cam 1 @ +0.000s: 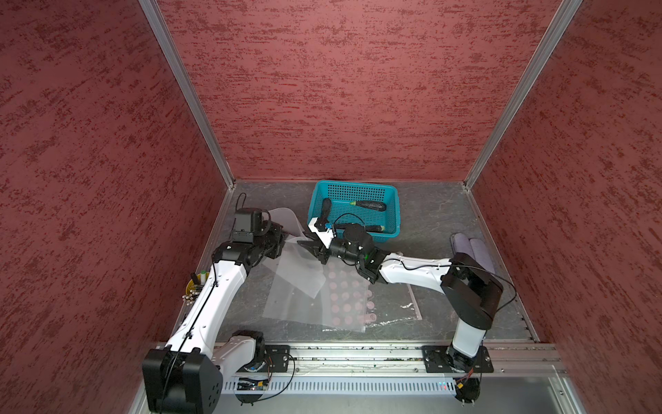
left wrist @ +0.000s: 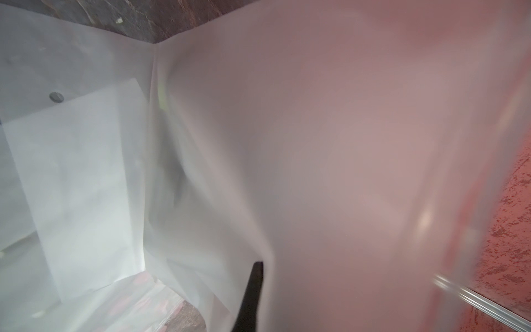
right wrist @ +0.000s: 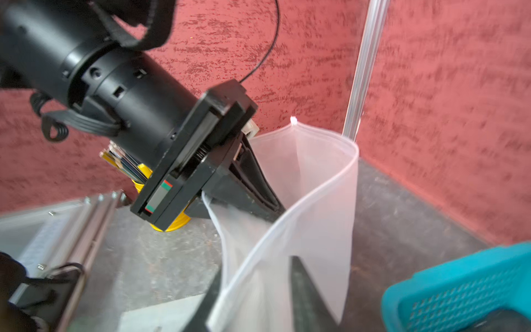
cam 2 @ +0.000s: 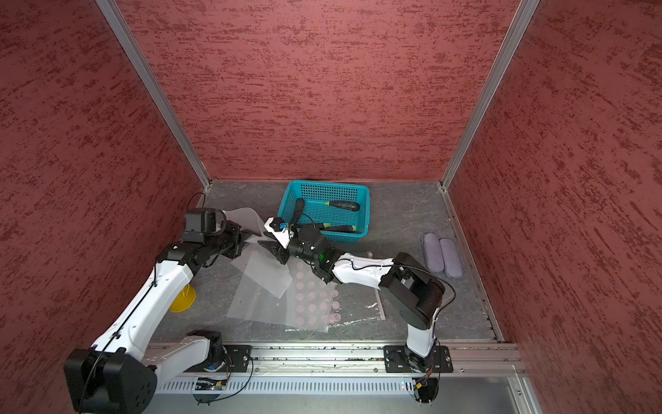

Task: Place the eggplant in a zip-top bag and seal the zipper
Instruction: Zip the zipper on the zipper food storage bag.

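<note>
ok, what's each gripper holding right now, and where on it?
Left gripper is shut on the zip-top bag at its mouth rim. Right gripper holds nothing: its jaws stand open astride the rim farther along.

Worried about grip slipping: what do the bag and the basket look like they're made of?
The bag looks like thin, frosted, semi-transparent plastic film: it curls limply and has a thicker zipper rim. The basket is probably rigid moulded teal plastic, with perforated grid walls and a slight sheen.
</note>
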You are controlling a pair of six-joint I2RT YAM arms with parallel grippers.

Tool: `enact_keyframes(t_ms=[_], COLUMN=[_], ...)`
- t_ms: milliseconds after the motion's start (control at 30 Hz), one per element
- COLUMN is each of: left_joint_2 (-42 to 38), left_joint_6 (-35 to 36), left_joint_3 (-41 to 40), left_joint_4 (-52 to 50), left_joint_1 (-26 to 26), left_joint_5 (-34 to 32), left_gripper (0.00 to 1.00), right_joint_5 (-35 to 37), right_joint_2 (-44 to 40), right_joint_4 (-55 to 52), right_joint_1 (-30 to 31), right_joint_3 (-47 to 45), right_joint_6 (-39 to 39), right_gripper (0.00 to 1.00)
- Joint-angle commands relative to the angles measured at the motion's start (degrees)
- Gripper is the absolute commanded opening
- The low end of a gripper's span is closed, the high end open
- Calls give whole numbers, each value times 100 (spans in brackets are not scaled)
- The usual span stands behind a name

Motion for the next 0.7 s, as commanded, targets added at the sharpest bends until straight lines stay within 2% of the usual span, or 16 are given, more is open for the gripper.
enact_keyframes(t_ms=[0, 200, 467, 667], left_joint_2=[-9, -28, -41, -6], left_joint_6=[-107, -116, -71, 11], left_joint_3=[-87, -98, -160, -239], left_joint_4=[211, 278, 322, 443], left_joint_1=[62, 67, 76, 123], left_joint_5=[96, 127, 145, 221], left_gripper=[0, 0, 0, 0], right_joint_5=[-14, -21, 65, 76], right_joint_2=[99, 120, 76, 79], right_joint_4=[-118, 28, 113, 90], right_joint_1=[32, 34, 34, 25], right_joint_3=[126, 32, 3, 11], right_joint_6=[4, 78, 8, 27], right_gripper=[40, 36, 10, 0])
